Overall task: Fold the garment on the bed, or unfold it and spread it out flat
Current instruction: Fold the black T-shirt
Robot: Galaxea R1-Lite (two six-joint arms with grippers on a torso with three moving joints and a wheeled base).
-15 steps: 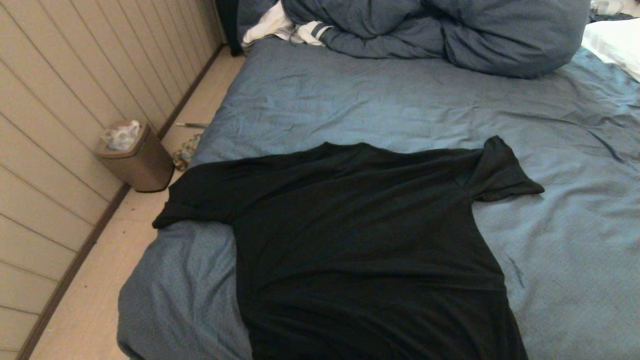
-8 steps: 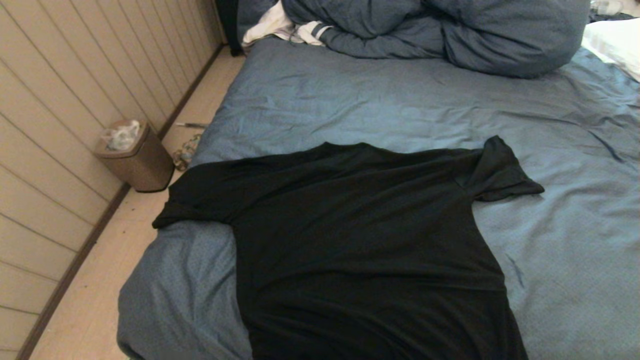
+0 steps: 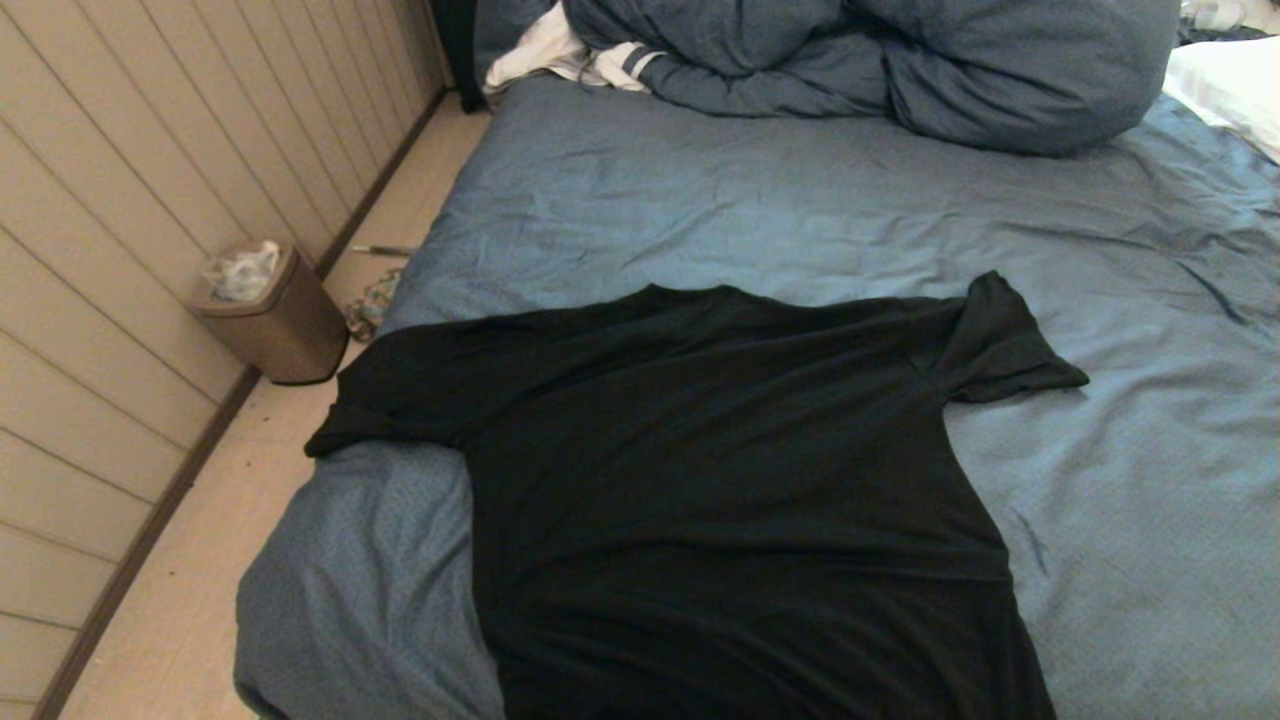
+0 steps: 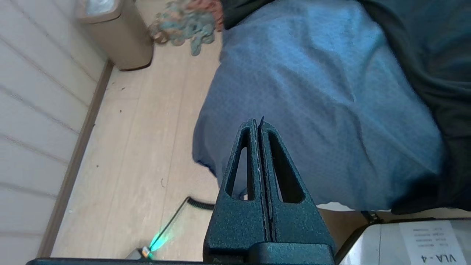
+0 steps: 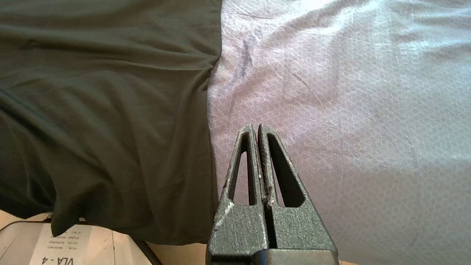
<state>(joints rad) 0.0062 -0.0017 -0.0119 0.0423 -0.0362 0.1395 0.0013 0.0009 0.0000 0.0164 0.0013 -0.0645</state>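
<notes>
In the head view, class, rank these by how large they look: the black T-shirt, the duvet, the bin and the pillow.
1. black T-shirt
2. duvet, partly cut off and farther away, so its true size is unsure
3. bin
4. pillow, only a corner shows, so its rank is unsure

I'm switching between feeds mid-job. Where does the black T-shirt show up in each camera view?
Head view: T-shirt spread across the lower middle, on the bed.
Left wrist view: T-shirt along the right edge, beyond the shut left tool.
Right wrist view: T-shirt fills the left half, beside the shut right tool.
Shared landmark: the blue bed sheet.
</notes>
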